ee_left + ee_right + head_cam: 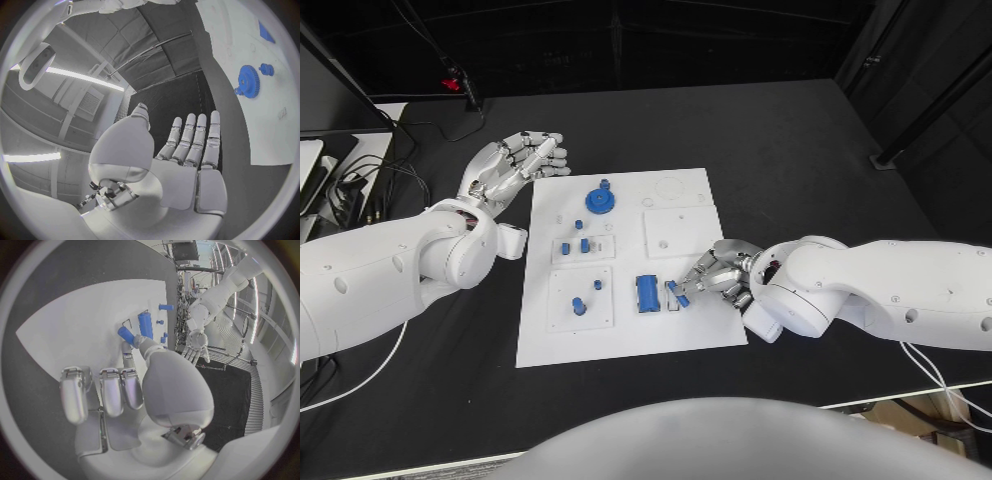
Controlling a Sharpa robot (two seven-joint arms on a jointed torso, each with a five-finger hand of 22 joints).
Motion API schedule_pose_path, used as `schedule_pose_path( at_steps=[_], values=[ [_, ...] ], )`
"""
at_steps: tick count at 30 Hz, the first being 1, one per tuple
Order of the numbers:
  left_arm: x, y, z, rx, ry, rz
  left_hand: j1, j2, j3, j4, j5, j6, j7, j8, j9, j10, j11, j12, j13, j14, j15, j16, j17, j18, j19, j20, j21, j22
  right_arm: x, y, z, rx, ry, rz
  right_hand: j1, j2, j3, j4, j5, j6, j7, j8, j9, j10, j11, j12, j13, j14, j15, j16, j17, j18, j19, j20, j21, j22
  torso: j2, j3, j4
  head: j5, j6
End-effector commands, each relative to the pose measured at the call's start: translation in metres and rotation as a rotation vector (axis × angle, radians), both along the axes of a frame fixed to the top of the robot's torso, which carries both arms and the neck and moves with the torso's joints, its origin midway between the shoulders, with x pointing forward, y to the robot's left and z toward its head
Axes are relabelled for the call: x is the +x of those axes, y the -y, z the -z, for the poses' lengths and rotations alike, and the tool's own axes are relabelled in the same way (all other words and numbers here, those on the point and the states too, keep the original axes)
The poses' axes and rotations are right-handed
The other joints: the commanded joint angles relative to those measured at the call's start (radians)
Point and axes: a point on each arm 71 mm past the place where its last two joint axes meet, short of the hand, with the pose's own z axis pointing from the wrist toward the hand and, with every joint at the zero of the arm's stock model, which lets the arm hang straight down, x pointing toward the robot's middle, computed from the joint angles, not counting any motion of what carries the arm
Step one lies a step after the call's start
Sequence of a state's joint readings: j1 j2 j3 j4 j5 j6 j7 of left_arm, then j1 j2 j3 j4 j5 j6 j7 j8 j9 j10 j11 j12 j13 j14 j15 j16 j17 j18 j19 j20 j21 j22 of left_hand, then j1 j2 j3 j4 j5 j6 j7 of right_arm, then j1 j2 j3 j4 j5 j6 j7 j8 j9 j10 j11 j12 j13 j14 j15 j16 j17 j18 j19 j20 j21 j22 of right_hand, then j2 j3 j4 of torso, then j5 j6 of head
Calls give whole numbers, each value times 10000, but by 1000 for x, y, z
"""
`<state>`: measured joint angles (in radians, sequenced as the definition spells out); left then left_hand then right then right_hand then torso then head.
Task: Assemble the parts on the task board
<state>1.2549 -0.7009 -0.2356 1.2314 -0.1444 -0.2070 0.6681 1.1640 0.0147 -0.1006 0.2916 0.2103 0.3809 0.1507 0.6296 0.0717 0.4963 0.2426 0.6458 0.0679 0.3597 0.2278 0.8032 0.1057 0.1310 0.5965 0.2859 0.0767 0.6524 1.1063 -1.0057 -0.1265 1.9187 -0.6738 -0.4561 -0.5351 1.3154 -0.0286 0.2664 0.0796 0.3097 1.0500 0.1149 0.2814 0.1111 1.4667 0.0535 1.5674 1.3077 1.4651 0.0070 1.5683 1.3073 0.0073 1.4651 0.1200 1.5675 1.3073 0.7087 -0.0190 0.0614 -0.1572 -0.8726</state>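
a small blue peg (678,294) sits low and right of centre on the white task board (625,335), just right of a larger upright blue block (648,293). the right hand (721,275) reaches in from the right of the frame, and its fingertips (692,284) meet the peg; in the right wrist view the peg (126,334) lies pinched at the tip of one finger, the other fingers curled in beside it. further up the board, near its top edge, lies a blue gear (600,199), with small blue pegs (577,246) left of centre. the left hand (514,165) hovers at the board's upper left corner, its fingers (195,137) straight, close together, holding nothing.
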Motion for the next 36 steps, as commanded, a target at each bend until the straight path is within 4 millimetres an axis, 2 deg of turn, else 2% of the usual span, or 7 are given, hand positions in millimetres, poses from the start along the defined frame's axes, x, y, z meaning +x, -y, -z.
schedule_pose_path(
  at_steps=[1, 20, 28, 36],
  values=[
    [0, 1, -1, -85, 41, 81, 13, 81, -60, 8, 50, -51, 1363, 33, -16, -63, 11, 66, -17, -45, -10, 64, -9, -34, -84, 17, 22, -9, 0, -1, 0, 86, -99, 115, -153, 3, -82, 18, 22, 88, -18, -95, 4, 1041, -36, 34, 2631, 1057, -59, 25, 2635, -73, 1057, -92, 33, 2635, -1, -1, 5, 0, 0],
    [0, 2, -1, -92, 41, 102, 21, 85, -69, 6, 51, -58, 1363, 45, -17, -65, 11, 75, -18, -46, -10, 73, -20, -34, -86, 17, 23, -12, 0, -2, 2, -78, -343, 132, -261, 2, -171, 87, 15, 113, -14, -186, -4, 1041, -33, 34, 2631, 1057, -62, 25, 2635, -73, 1057, -94, 33, 2635, 1, 2, 2, 11, 0],
    [0, 2, -1, -93, 40, 108, 21, 85, -69, 6, 51, -58, 1363, 45, -17, -65, 11, 75, -18, -46, -10, 73, -20, -34, -86, 17, 23, -12, 0, -2, 3, -111, -422, 73, -535, -125, -447, 235, -59, 174, 1, -366, -17, 1041, -22, 34, 2631, 1057, -59, 25, 2635, -73, 1057, -93, 33, 2635, -1, -7, -4, 7, 0],
    [0, 3, -1, -98, 42, 118, 21, 85, -69, 6, 51, -58, 1363, 45, -17, -65, 11, 75, -18, -46, -10, 73, -20, -34, -86, 17, 23, -12, 0, -3, 3, -112, -433, 54, -597, -145, -520, 274, -94, 200, 2, -414, -18, 1041, -21, 34, 2631, 1057, -59, 25, 2635, -73, 1057, -93, 33, 2635, -6, 1, 4, 10, 0]
  ],
)
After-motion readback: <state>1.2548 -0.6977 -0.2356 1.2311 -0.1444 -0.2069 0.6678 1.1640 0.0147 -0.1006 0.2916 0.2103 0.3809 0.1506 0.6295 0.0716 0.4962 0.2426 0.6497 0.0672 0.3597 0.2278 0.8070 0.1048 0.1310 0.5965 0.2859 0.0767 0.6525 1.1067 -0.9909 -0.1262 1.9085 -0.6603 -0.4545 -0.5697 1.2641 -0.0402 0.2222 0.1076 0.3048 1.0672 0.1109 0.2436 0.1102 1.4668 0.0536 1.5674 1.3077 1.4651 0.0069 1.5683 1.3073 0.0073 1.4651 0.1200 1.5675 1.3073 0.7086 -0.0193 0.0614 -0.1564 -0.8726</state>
